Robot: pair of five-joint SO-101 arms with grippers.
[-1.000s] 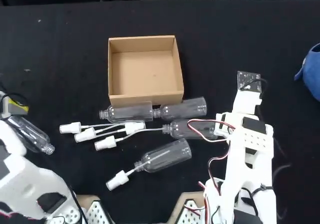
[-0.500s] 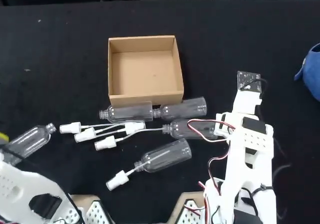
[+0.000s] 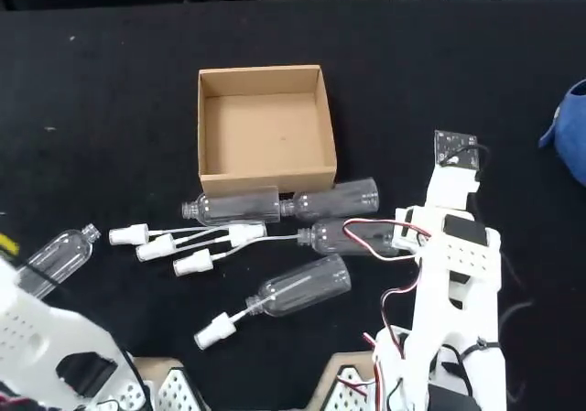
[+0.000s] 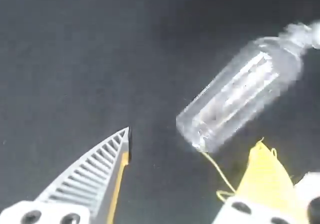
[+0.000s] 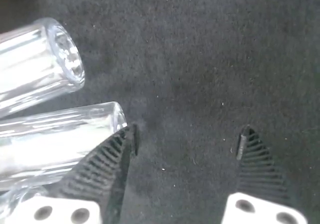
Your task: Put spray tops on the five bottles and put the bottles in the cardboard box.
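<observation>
The open cardboard box (image 3: 265, 127) stands mid-table with nothing in it. Just in front of it lie three clear bottles (image 3: 233, 205) (image 3: 334, 199) (image 3: 352, 237). A fourth bottle (image 3: 298, 287) carries a white spray top (image 3: 217, 330). Loose spray tops (image 3: 156, 246) lie to their left. A fifth bottle (image 3: 55, 257) (image 4: 240, 97) lies on the table at the left, just beyond my open left gripper (image 4: 194, 136) and free of it. My right gripper (image 5: 188, 129) is open over bare cloth, one finger beside the bottom of a bottle (image 5: 60, 129).
The table is covered in black cloth. The right arm (image 3: 453, 264) stretches from the near edge toward the box's right front corner. A blue object (image 3: 572, 141) sits at the right edge. The left arm's body (image 3: 46, 347) fills the near left corner.
The left gripper swung its bottle round so the neck points toward the spray tops, let it go on the table and drew back a little. The right arm kept still.
</observation>
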